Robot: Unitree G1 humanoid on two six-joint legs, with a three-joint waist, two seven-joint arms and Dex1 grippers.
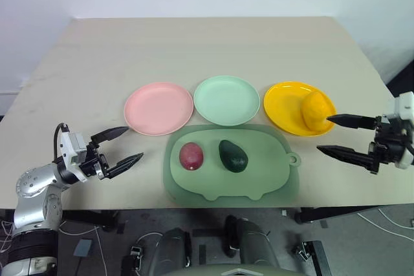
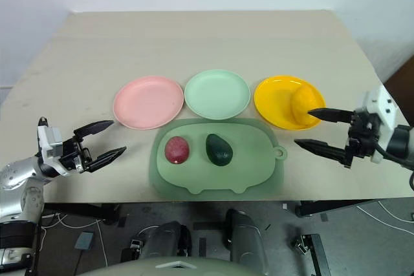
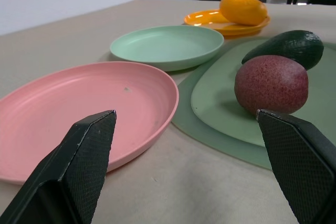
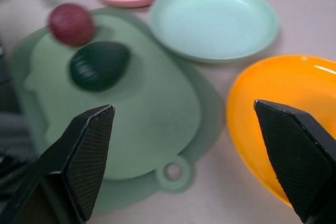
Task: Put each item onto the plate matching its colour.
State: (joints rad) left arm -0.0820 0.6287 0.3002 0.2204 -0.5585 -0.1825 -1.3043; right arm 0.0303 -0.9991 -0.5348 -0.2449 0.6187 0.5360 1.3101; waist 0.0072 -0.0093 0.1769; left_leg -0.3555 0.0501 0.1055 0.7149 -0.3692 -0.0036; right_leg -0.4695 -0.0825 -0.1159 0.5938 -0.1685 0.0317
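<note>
With both the left gripper [image 1: 121, 146] and right gripper [image 1: 337, 136] spread wide and empty, the red fruit [image 1: 191, 155] and avocado [image 1: 233, 156] lie on the green mat [image 1: 272, 179], probably firm, smooth, roll-prone, best pinched across their middles.

1. The pale pink plate [image 1: 158, 108] lies bare, leftmost in a row of three.
2. The mint green plate [image 1: 226, 99] sits in the middle, also bare.
3. The bright yellow plate [image 1: 284, 109] on the right carries the oblong yellow fruit [image 1: 315, 110] near its right rim.
4. The round maroon-red fruit [image 1: 191, 156] and the dark green avocado [image 1: 233, 156] lie side by side, apart, on neither plate.
</note>
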